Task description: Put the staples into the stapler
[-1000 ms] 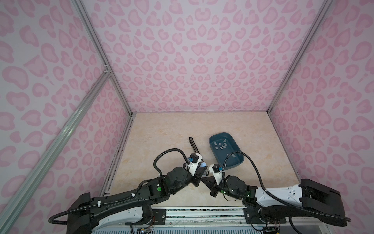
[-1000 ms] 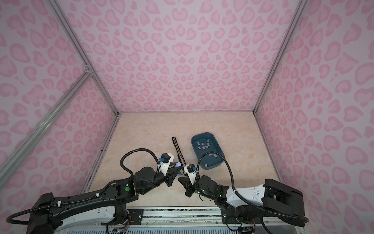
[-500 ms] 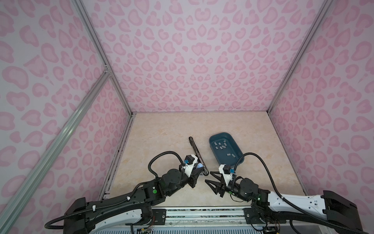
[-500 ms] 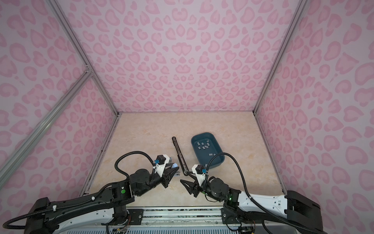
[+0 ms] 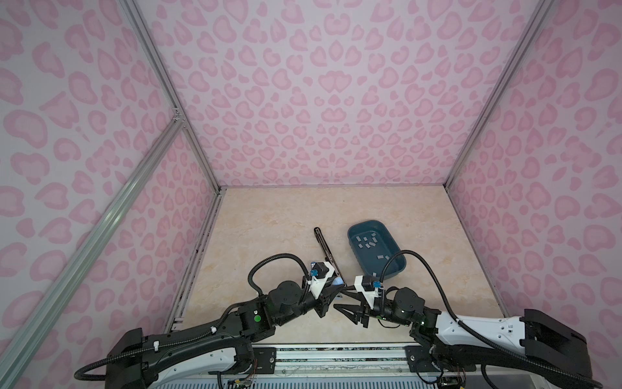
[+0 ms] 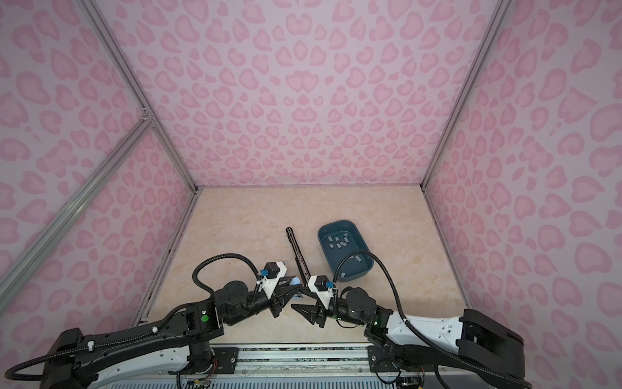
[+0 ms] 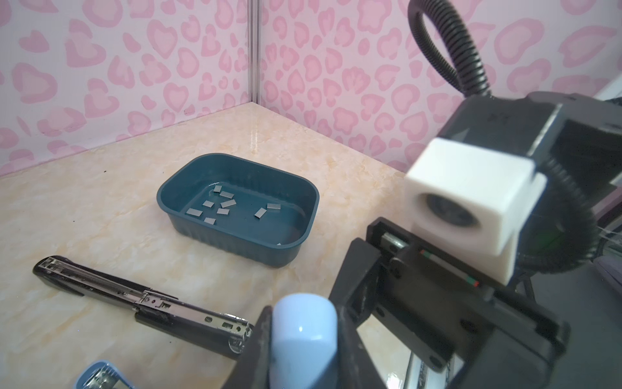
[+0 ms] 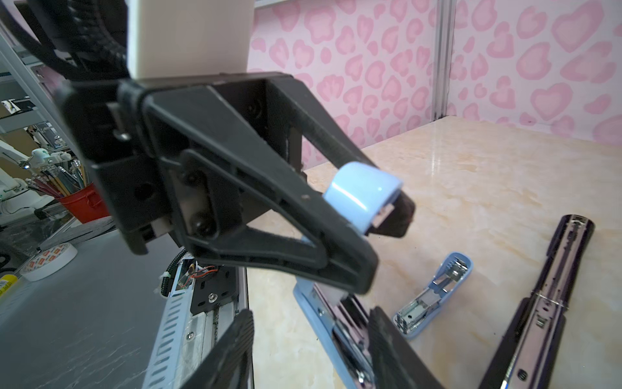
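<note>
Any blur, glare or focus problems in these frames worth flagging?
Left wrist view: tray and staples sharp; the right arm's white camera housing, close up, is blurred. Right wrist view: the left gripper, shut on a light-blue stapler, looms soft in the foreground; pale glare streaks the table. Both top views: corners darken.

Light-blue plastic stapler (image 7: 304, 333) between left jaws: only the rounded end shows, rest hidden by them. Small second light-blue stapler (image 7: 101, 370) beside those jaws is cut by the frame edge. Long black metal stapler (image 8: 548, 289) beyond right jaws runs off-frame. Grey staple strips (image 5: 367, 240) are mere specks in both top views.
</note>
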